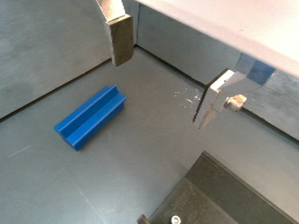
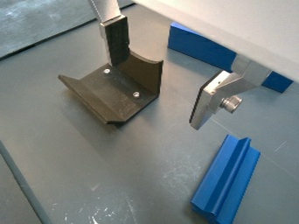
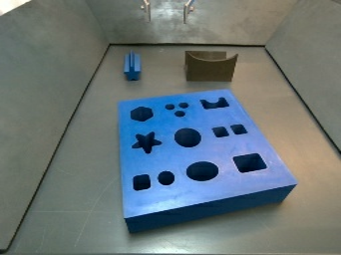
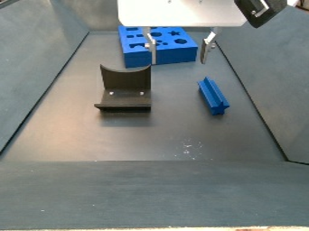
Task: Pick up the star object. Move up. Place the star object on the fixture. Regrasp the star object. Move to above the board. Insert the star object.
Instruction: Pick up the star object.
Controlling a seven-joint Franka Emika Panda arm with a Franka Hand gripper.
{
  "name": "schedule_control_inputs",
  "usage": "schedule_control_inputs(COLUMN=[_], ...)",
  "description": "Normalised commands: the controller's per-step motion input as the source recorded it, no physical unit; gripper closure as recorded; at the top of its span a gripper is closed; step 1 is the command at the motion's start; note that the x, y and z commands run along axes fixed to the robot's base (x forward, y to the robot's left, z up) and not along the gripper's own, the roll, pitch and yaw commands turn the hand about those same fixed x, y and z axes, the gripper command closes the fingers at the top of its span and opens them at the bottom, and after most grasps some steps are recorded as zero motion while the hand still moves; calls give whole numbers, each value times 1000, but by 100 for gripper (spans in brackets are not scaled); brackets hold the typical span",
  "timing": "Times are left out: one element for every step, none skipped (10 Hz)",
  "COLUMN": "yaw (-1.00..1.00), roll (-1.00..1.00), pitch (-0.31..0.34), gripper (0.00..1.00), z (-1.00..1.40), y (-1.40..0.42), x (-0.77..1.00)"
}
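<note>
The gripper [image 4: 176,50] hangs above the floor — fingers [image 1: 121,42] released, empty — star object [image 4: 214,96] lying beside the fixture [image 4: 123,89].

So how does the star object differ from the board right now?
The star object is a small ridged bar; the board is a large thick square slab. The star object has a solid grooved top, while the board is pierced by dark cutouts: star, hexagon, circles, squares. The star object lies beside the fixture, off to one side of the open, empty pincer; the board sits apart from it. Both are bright blue and rest on the floor.
</note>
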Motion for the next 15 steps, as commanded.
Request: schedule_control_inputs(yaw=[37,0,-26,-66,-100,-117,-26,0,0,240,677,134,43,94,0], roll=[137,66,0,40,0,163,129,0,86,-157,-537,-263,-151,14,0], pitch=[-369,-457,-391,-277,-183,0,0,-91,71,63,66,-166,-60,-206,-274], gripper=[0,0,0,0,0,0,0,0,0,0,0,0,0,0,0], z=[-134,-663,-869,-929,-900,-874,-889,-531,0,-391,-457,-43,-277,-811,-700], y=[-246,-57,6,31,143,46,0,-160,-200,-223,-134,0,-160,-520,-397], x=[-751,-1000,-1000,-1000,-1000,-911,-714,-680,60,86,309,0,0,-426,-611])
